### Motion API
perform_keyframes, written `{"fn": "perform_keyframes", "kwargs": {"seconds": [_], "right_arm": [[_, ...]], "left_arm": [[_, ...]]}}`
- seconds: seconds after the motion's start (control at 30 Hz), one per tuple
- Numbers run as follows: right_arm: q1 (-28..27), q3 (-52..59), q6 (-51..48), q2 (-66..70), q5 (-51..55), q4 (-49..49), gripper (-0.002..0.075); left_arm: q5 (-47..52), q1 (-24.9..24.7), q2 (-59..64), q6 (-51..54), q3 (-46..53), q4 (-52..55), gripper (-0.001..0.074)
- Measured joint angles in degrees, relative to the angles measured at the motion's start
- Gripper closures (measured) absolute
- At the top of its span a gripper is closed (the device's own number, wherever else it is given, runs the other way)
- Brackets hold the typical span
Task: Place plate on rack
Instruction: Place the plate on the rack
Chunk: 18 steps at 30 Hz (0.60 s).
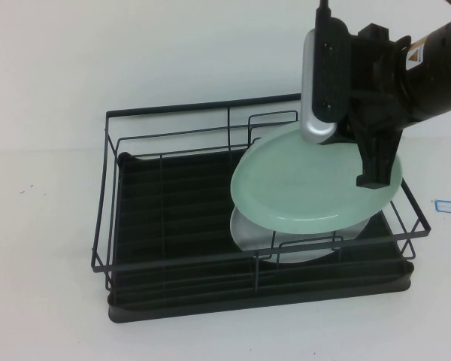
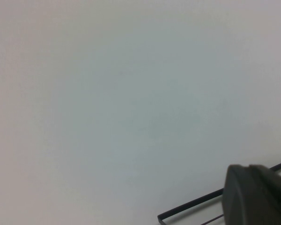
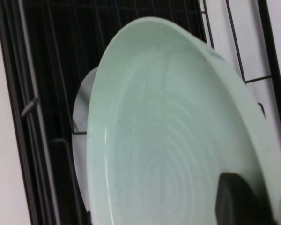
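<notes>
The right end effector (image 1: 368,162) sits in the upper right of the high view, above the right half of the rack (image 1: 173,263), and is pinching the rim of the plate (image 1: 301,188): one black finger (image 1: 372,162) lies across the plate's upper face near its right edge, and the right wrist view shows a dark fingertip (image 3: 236,199) pressed on the plate's inner surface at the lower right of that frame. The plate is pale mint green, held tilted and clear of the ribbed tray base, over the right centre of the rack. Directly beneath it lies a white plate (image 1: 286,244), partly covered, resting among the wire loops in the rack's right front area; the same white plate (image 3: 82,126) shows as a crescent behind the green plate's edge in the right wrist view. The rack stands on a white tabletop (image 1: 45,188). A small blue-outlined marker (image 1: 447,205) lies on the tabletop at the right edge of the high view. The left end effector (image 2: 255,194) appears only as a dark rounded part at the lower right of the left wrist view, beside a rack corner; it is closed and empty.
</notes>
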Motion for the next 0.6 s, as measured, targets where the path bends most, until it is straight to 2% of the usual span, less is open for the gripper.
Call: {"fn": "perform_keyframes", "kwargs": {"seconds": [0.23,0.6], "right_arm": [[0.05,0.00,-1.44,0.04,0.00,-1.66,0.0599],[0.05,0.00,-1.52,3.04,0.11,1.31,0.0600]], "left_arm": [[-0.31,0.00,0.00,0.11,0.00,0.00,0.0735],[-1.54,0.00,0.00,0.01,0.00,0.00,0.0735]]}}
